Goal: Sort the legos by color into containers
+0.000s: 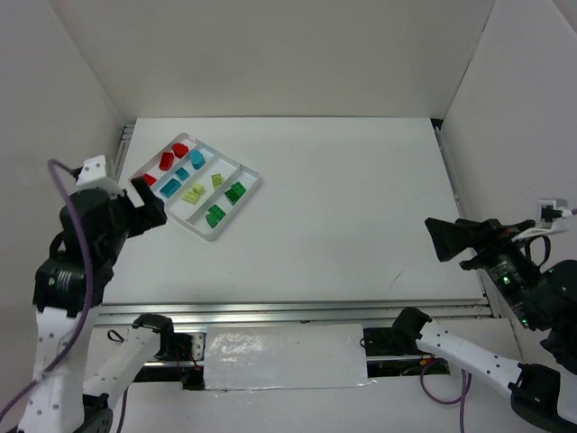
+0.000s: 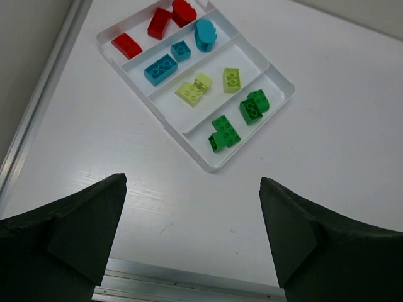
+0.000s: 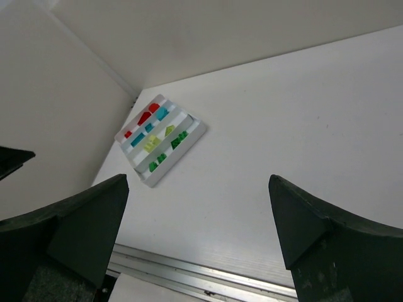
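The white tray lies at the table's far left, and every lego in view lies inside it. Its four containers hold red legos, teal legos, pale yellow legos and green legos, one colour each. The left wrist view shows the tray with red, teal, yellow and green legos. My left gripper is open and empty, just near-left of the tray. My right gripper is open and empty at the far right, distant from the tray.
An aluminium rail runs along the table's near edge, with a white taped panel below it. Another rail runs along the left edge beside the tray. White walls enclose the left, back and right sides.
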Controlling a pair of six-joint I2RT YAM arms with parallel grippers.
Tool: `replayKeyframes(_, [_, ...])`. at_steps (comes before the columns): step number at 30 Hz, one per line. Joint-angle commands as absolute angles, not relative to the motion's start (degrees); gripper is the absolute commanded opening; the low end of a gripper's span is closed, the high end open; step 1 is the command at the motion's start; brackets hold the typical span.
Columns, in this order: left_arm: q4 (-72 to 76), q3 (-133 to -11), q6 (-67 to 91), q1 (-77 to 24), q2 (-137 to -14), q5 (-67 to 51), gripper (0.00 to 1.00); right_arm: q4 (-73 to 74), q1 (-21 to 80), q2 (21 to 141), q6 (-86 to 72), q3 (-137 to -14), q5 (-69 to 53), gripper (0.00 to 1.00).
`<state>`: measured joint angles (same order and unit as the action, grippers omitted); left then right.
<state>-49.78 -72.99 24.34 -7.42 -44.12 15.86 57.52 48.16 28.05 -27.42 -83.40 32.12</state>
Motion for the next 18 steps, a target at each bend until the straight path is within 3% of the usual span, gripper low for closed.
replayKeyframes(1, [-49.83, -73.83, 24.78, -7.56, -34.47, 14.25, 1.0, 61.52, 48.08, 24.36, -27.16, -83.15, 31.91, 1.0])
replayKeyframes(8, [-55.28, -70.15, 25.57, -7.56, -22.87, 18.72, 1.0, 61.96, 48.16, 17.67, -27.86, -80.77, 31.73, 1.0])
replayKeyframes(18, [-55.02, -67.15, 26.54, -7.56, -20.66, 20.57, 1.0, 60.38, 47.99, 19.07, -27.42, -80.16, 31.56, 1.0])
